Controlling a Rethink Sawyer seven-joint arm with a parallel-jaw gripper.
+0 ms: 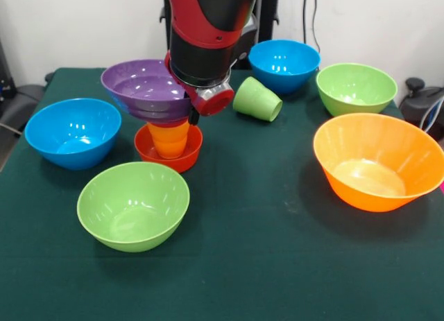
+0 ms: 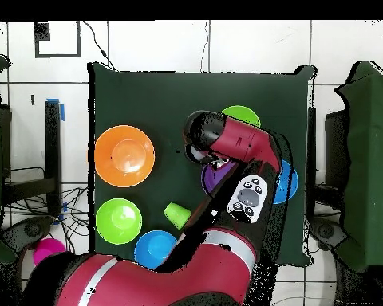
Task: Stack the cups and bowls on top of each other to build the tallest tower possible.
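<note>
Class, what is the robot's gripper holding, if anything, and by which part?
It is holding the rim of the purple bowl topping the stack.

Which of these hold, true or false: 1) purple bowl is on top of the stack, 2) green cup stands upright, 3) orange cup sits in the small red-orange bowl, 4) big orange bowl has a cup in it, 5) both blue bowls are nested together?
1) True. The purple bowl sits on top of the orange cup, under the arm's end.
2) False. The green cup lies on its side on the table.
3) True. The orange cup stands in the small red-orange bowl.
4) False. The large orange bowl is empty.
5) False. One blue bowl and the other blue bowl sit well apart on the table.
</note>
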